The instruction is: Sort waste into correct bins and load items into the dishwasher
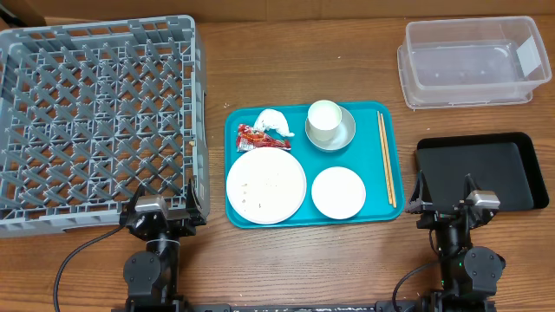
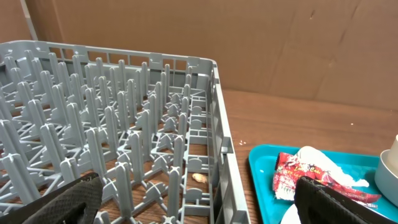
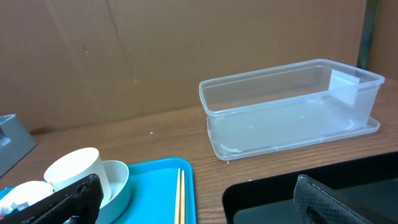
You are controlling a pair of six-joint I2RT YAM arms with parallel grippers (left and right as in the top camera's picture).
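Left gripper (image 1: 165, 206) is sitting nearest, at the front edge of the worktop (image 1: 303, 260), jaws spread wide and gripping nothing. It is facing the near corner of the grey dish rack (image 1: 95, 121). Right gripper (image 1: 445, 198) is likewise released and empty, hanging by the black tray (image 1: 494, 165).

Teal tray (image 1: 371, 130) is lying at centre, carrying:
- large white plate (image 1: 266, 184), crumbs showing
- small white plate (image 1: 338, 191) just beside it
- white cup (image 1: 324, 121) standing in a pale bowl (image 1: 345, 134)
- wooden chopsticks (image 1: 386, 156) lying along the right side
- red wrapper (image 1: 258, 136) touching a crumpled white tissue (image 1: 274, 121)

Clear plastic container (image 1: 473, 61) is sitting far right, empty. Worktop is showing brown wood grain; a brown cardboard wall (image 3: 124, 56) is standing behind.

Wrapper print is showing too small to read.
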